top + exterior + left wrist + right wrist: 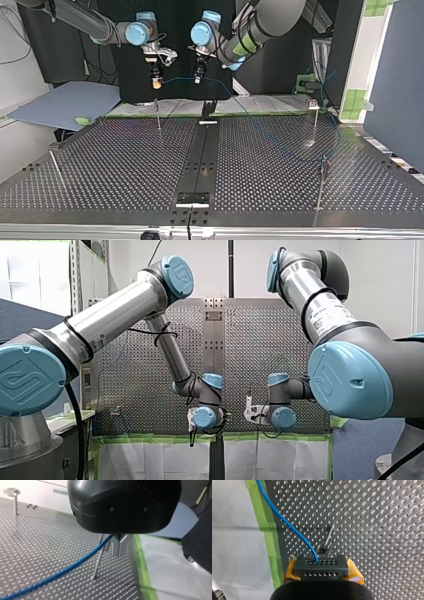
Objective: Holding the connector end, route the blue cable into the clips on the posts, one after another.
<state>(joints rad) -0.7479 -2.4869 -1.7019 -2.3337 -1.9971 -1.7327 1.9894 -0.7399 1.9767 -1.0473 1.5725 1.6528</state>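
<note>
While the cable is routed at just one post yet, table (280, 165): one, perforated;
Blue cable (294, 530): one; strung in air between both grippers over the table's taped edge, likely held high to clear post tops;
Posts (158, 114): four in the top view;
Right gripper (322, 572): yellow pads pinching the one connector (321, 565), probably to steer the end;
Left gripper (119, 551): metal fingers pressed together about the cable, seemingly guiding slack

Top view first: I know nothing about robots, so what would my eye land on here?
Two arms hang over the far edge of the table, with a thin blue cable strung in the air between my right gripper and my left gripper. In the right wrist view, yellow pads clamp a dark connector with the cable coming out of it. Thin posts stand about the table.
</note>
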